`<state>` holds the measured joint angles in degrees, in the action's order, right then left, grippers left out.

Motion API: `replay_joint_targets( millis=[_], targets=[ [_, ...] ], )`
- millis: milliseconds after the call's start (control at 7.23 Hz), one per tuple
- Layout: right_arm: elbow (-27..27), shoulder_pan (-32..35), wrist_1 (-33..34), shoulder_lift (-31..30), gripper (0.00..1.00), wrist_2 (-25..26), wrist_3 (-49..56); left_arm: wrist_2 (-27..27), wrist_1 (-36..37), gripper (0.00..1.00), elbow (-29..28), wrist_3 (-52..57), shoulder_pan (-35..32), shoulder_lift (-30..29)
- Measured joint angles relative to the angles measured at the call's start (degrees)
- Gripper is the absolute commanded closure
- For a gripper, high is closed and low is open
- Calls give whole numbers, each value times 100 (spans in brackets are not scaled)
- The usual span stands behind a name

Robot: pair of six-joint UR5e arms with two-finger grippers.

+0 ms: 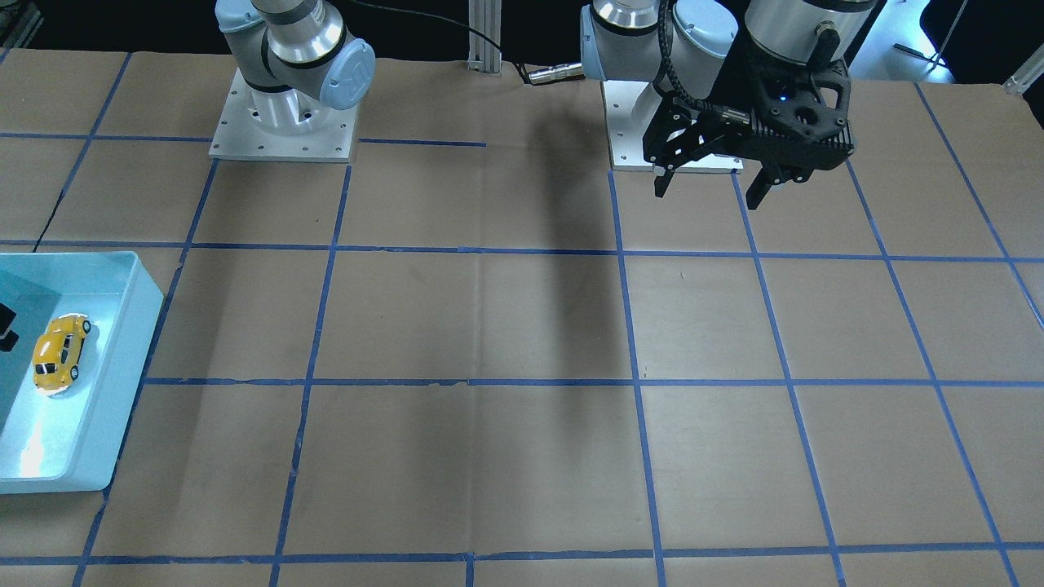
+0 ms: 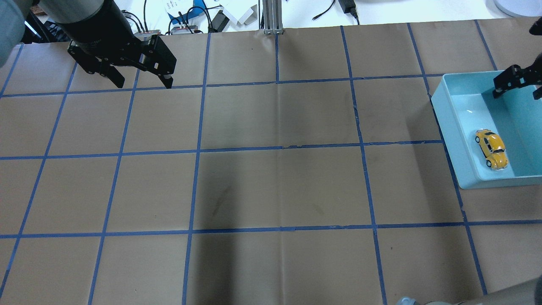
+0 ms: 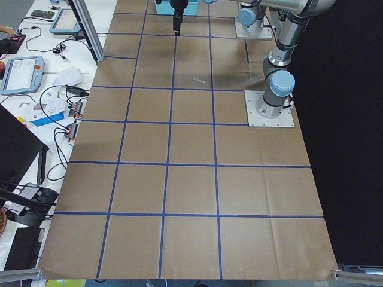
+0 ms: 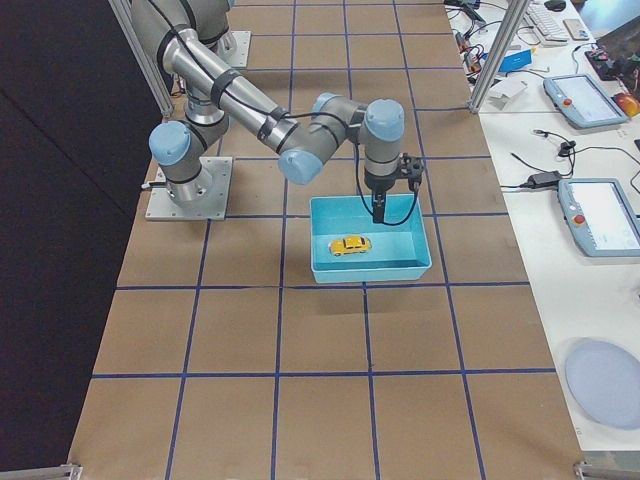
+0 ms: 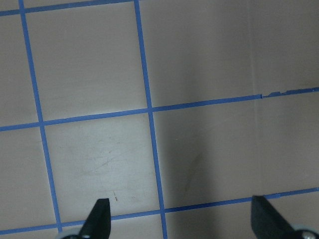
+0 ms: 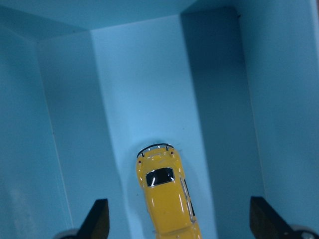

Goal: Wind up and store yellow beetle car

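The yellow beetle car stands on its wheels on the floor of a light-blue bin at the table's right end. It also shows in the front view as the car in the bin. My right gripper hangs open above the bin. In the right wrist view the car lies below and between the spread fingertips, untouched. My left gripper is open and empty, high over bare table at the far left. Its fingertips frame only taped paper.
Brown paper with a blue tape grid covers the table. Two arm bases stand on the robot's side. An aluminium post rises at the far edge. Beyond it is a desk with cables and tablets.
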<state>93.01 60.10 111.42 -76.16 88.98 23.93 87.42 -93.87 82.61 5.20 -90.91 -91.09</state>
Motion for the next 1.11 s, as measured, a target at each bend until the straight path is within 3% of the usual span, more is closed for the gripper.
replay_joint_targets(
  millis=[553,830,1106],
  targets=[
    [-917,1871,-1645,-438,0,420,-2362,55,-18,0,-34,19,-12,28],
    [-1121,2767,-1904,-497,1,362,-3055,65,-26,0,32,38,-12,77],
    [-1121,3118,-1919,-543,1,118,-3251,65,-26,0,65,62,17,115]
  ],
)
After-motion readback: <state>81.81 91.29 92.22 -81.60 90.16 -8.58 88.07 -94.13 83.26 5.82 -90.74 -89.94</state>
